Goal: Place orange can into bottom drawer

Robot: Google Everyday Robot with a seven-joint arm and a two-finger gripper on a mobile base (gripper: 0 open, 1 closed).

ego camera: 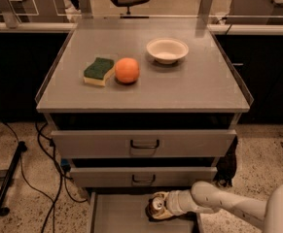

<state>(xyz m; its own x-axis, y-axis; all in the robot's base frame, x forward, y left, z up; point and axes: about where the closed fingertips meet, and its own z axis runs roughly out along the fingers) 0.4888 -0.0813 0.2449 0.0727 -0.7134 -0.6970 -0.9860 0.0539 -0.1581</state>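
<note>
The orange can stands upright in the open bottom drawer, near its back right part, silver top showing. My gripper reaches in from the right on a white arm and sits around the can, just above the drawer's grey floor. The drawer is pulled out below the two handled drawers.
On the cabinet top lie a green and yellow sponge, a round orange fruit and a white bowl. Two closed drawers with handles sit above the open one. Black cables and a stand leg lie on the floor at left.
</note>
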